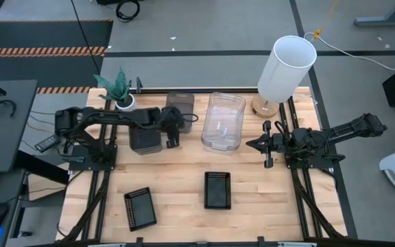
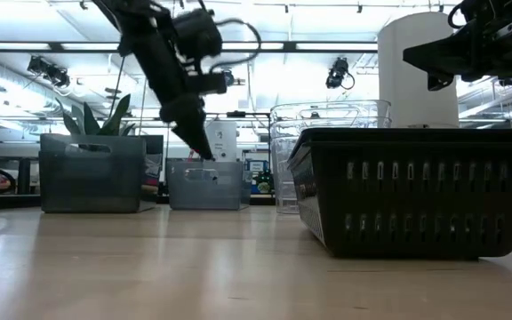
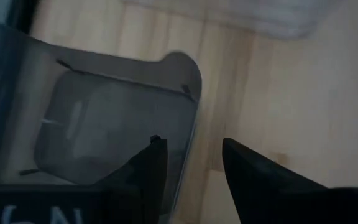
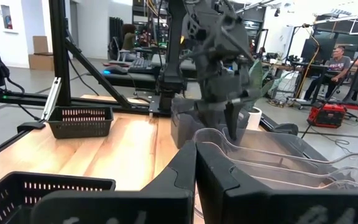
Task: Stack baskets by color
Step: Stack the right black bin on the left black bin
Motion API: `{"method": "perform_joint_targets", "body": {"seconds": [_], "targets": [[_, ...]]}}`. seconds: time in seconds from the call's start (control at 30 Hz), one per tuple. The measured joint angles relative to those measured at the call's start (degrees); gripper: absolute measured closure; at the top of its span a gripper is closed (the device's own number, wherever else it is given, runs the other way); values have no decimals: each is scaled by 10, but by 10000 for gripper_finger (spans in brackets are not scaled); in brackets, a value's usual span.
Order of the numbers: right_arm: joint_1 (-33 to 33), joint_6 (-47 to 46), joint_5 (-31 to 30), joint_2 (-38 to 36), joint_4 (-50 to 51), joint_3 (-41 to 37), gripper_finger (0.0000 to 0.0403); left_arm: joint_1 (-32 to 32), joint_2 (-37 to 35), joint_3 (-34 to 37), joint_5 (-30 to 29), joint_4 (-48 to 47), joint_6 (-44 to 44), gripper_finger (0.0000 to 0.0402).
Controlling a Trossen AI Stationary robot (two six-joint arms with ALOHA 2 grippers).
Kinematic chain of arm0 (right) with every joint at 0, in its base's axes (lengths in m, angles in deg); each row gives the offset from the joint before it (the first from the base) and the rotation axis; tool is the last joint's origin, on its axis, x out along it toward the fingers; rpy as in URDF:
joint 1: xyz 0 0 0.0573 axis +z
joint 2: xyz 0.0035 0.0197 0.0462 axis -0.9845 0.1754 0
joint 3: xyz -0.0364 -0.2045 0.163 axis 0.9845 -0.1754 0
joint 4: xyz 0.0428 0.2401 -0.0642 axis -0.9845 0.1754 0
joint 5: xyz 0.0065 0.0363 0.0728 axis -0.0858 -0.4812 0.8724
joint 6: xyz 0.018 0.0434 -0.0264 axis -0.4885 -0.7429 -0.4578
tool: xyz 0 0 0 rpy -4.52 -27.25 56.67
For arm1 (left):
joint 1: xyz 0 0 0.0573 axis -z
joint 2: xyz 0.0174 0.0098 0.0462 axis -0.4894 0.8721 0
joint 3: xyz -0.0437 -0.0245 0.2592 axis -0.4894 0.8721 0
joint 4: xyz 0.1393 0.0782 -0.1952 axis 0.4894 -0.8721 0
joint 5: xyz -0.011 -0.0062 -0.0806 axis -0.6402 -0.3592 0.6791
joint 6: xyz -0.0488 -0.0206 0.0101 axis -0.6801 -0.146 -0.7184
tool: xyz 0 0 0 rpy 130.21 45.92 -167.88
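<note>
We log the left tool (image 1: 172, 130), fingers parted, gripping nothing, straddling the near wall of a smoky grey translucent rectangular plastic basket (image 1: 145, 138), its long axis running away from us. Right tool (image 1: 267, 145) closed, waiting well apart.

Spread fingers (image 3: 145, 171) astride grey basket (image 3: 104, 118) wall

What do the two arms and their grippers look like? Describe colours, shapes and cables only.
Both arms are dark, near-black jointed links on dark rail frames. The left gripper has two slim, tapering dark fingers and a black cable looping beside its wrist. The right gripper is equally dark, with broad, flat-faced fingers. White lettering, too cropped to read, shows in the left wrist view.
</note>
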Motion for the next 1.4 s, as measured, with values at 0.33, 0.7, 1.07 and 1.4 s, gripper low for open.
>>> {"method": "perform_joint_targets", "body": {"seconds": [0.33, 0.7, 1.07, 1.4], "targets": [[0, 0, 0, 0, 0, 0, 387, -14, 57, 0, 4, -3, 33, 243], [0, 0, 0, 0, -1, 0, 387, -14, 69, 0, 4, -3, 32, 348], [0, 0, 0, 0, -1, 0, 387, -7, 11, -27, -14, -10, 34, 396], [0, 0, 0, 0, -1, 0, 387, 35, -101, -112, -13, -209, -34, 395]]}}
